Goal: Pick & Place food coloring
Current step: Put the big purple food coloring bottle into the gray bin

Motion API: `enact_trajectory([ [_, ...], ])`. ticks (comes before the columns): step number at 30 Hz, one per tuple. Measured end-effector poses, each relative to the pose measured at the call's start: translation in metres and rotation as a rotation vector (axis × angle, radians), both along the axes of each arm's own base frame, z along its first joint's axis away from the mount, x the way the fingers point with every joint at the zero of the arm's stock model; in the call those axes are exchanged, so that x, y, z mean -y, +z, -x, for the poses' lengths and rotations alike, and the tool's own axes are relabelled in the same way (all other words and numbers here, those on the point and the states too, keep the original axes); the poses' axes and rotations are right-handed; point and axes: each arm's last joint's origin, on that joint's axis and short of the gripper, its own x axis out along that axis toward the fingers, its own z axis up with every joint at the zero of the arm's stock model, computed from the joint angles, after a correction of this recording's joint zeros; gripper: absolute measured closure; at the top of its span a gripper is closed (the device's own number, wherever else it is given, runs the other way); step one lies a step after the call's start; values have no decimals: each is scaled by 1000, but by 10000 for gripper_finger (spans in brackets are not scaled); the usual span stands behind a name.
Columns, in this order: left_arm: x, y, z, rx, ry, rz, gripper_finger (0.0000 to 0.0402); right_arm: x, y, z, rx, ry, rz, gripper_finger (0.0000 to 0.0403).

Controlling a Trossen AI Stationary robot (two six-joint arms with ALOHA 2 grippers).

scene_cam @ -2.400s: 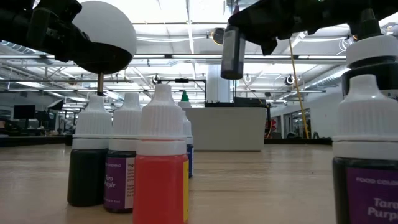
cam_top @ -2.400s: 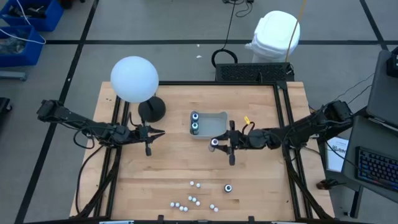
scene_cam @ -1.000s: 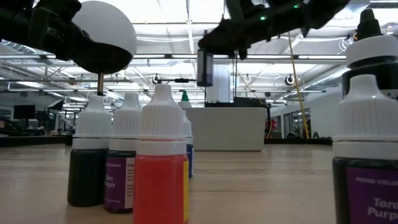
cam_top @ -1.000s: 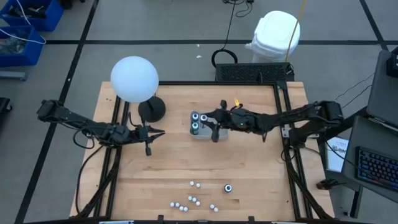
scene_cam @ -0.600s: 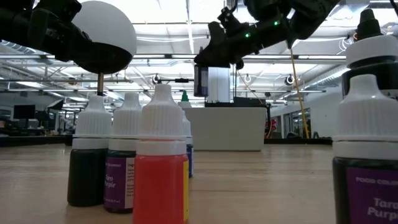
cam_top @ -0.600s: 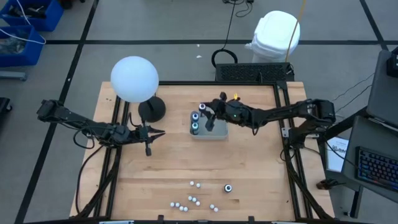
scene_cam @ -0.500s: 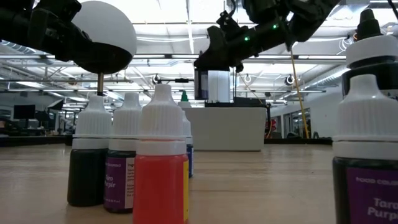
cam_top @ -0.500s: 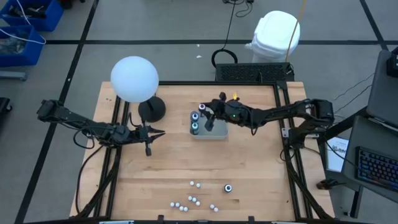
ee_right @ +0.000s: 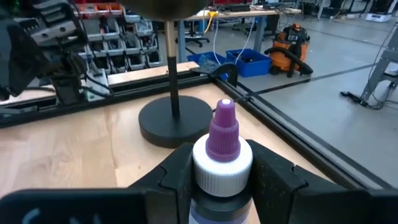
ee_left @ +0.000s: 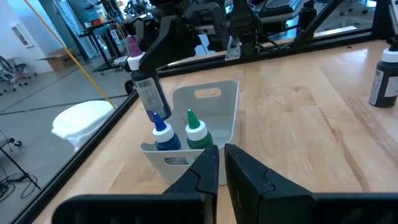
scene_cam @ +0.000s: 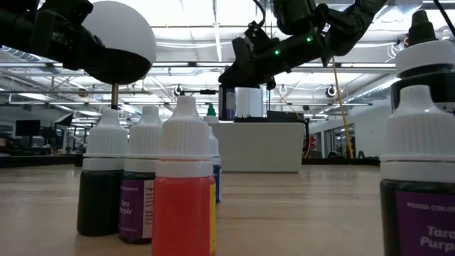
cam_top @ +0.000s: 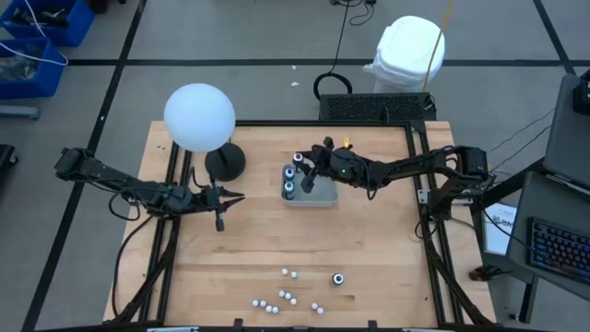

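Right hand [cam_top: 308, 171] clamped, arm outstretched; left hand [cam_top: 224, 196] closed, idle

A large open robotics lab or industrial workshop is shown. A grey concrete floor [cam_top: 258, 37] marked with dark lines is seen around the butcher-block worktop [cam_top: 378, 277] in the high view, with a blue bin of parts [cam_top: 46, 23] at the upper left of the frame and a keyboard [cam_top: 553, 254] at the lower right. In the low view, a high ceiling with strip lights [scene_cam: 192, 44] and exposed trusses is seen; in the right wrist view, shelving with small parts bins [ee_right: 109, 43], a blue crate [ee_right: 245, 61] and an orange shop vacuum [ee_right: 291, 40] stand across the upper frame.
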Motion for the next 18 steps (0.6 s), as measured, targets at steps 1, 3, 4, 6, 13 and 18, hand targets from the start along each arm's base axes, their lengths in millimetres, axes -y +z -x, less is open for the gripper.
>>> enact_trajectory([
  [1,0,0,0,0,0,0,366,0,0,0,-3,-2,-4,284],
  [3,0,0,0,0,0,0,366,0,-3,0,-13,-4,-8,284],
  [4,0,0,0,0,0,0,366,0,-4,-1,-15,-5,-8,285],
  [6,0,0,0,0,-1,0,366,0,-7,-1,-29,-5,-10,288],
  [13,0,0,0,-2,-2,0,366,-1,-15,2,-31,-12,-35,285],
  [18,0,0,0,-2,-1,1,366,-2,-28,13,9,-41,-54,288],
])
